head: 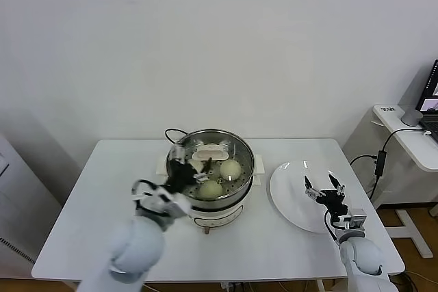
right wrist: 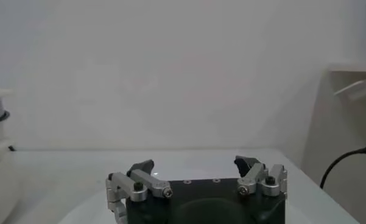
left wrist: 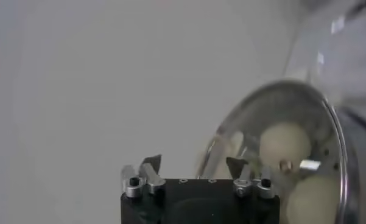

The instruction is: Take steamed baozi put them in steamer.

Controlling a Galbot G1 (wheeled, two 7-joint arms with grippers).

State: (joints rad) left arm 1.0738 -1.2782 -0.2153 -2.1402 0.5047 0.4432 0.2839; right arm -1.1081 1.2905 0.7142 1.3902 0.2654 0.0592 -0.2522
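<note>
The steamer [head: 239, 182], a shiny steel pot on a white base, stands mid-table. Two pale baozi show clearly inside it, one toward the right [head: 230, 167] and one at the front [head: 211, 188]. My left gripper [head: 192, 167] is open and empty, just above the pot's left rim, and hides part of the inside. In the left wrist view the left gripper [left wrist: 195, 165] is open beside the steamer rim [left wrist: 330, 122], with two baozi [left wrist: 284, 143] inside. My right gripper [head: 323, 188] is open and empty above the white plate [head: 287, 193]; it also shows in the right wrist view [right wrist: 195, 165].
A cream handle piece [head: 207, 147] sits on the pot's clear lid. A black cord [head: 171, 133] runs behind the steamer. A side desk [head: 410, 135] with cables stands at the right, beyond the table edge.
</note>
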